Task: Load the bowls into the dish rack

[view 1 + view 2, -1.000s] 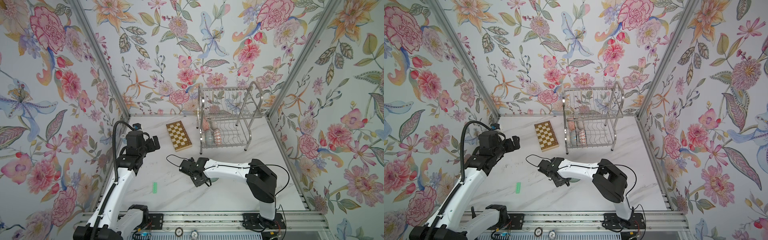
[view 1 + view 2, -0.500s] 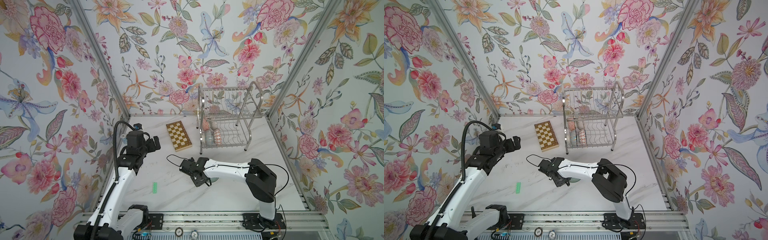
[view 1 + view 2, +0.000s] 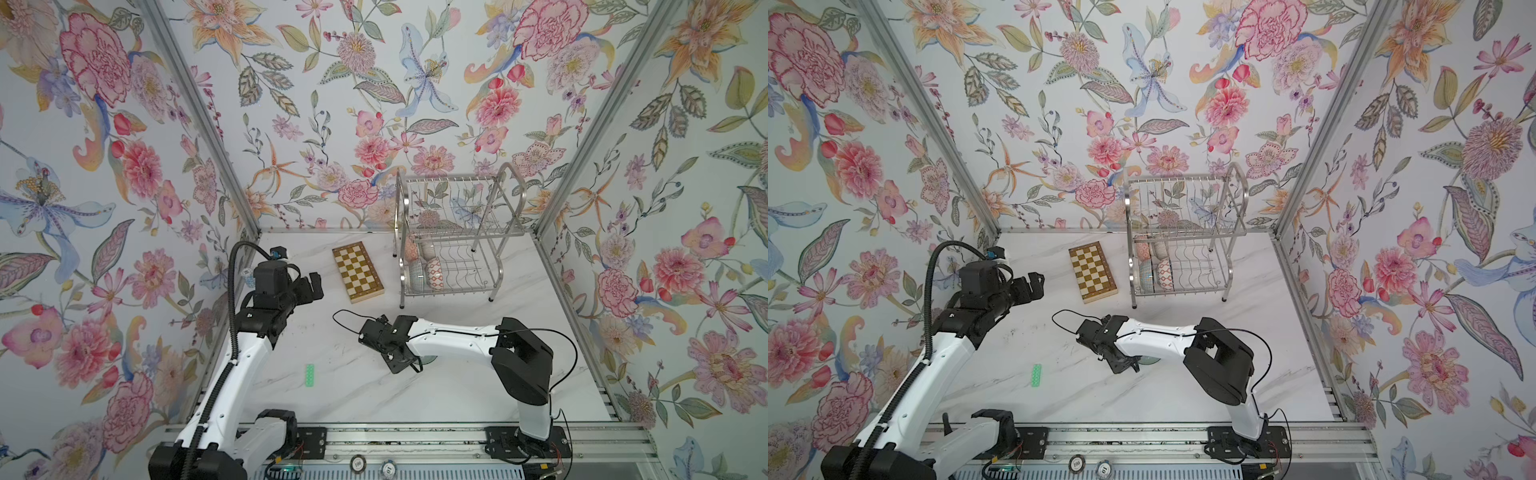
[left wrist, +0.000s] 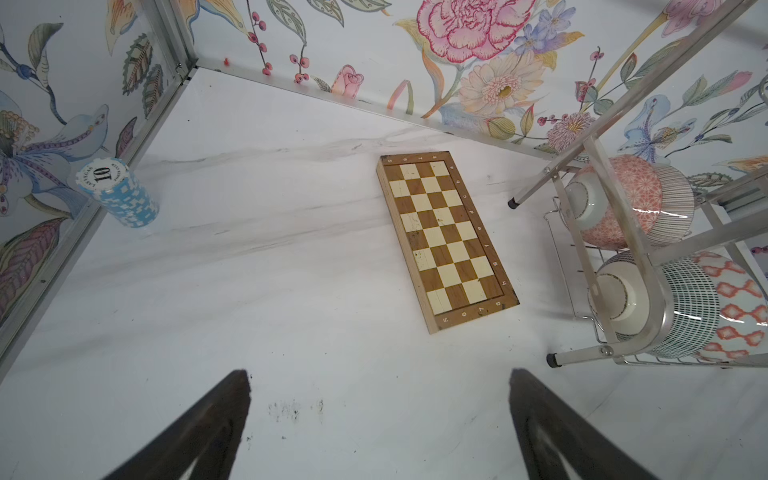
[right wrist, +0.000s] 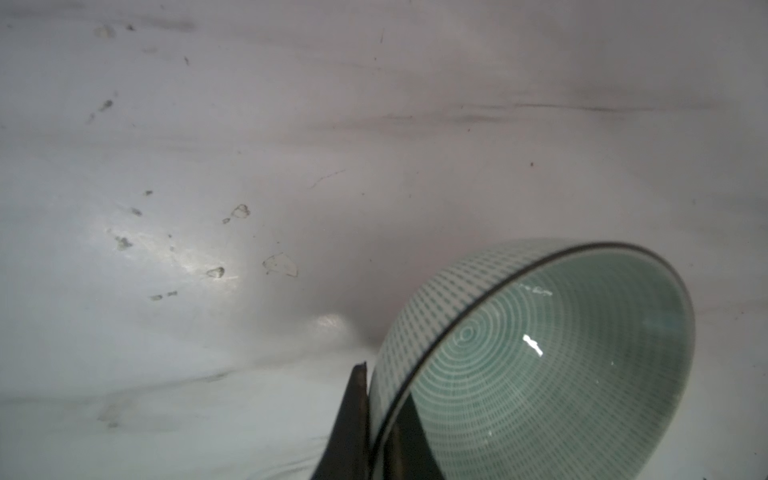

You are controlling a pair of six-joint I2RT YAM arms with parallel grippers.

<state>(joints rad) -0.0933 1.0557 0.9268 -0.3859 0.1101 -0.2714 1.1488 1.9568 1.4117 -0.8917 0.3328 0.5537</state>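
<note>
My right gripper (image 5: 384, 395) is shut on the rim of a pale mint green bowl (image 5: 540, 353), one finger outside and one inside. The bowl tilts over the marble tabletop at mid-table. In both top views only a sliver of this bowl (image 3: 429, 358) (image 3: 1148, 360) shows under the right arm. The steel dish rack (image 3: 451, 245) (image 3: 1183, 249) (image 4: 640, 266) stands at the back right. Other bowls stand on edge in its lower tier, among them a red-latticed one (image 3: 434, 272) (image 4: 739, 307) and a pink one (image 4: 615, 203). My left gripper (image 3: 309, 284) (image 4: 380, 374) hangs open and empty at the left.
A brown-and-white chessboard (image 3: 358, 271) (image 4: 446, 237) lies left of the rack. A blue poker-chip stack (image 4: 116, 193) stands by the left wall. A small green strip (image 3: 309, 375) lies on the table's front left. A black cable loops beside the right wrist.
The right gripper's jaws have closed onto the mint bowl's rim. Neither arm has visibly shifted.
</note>
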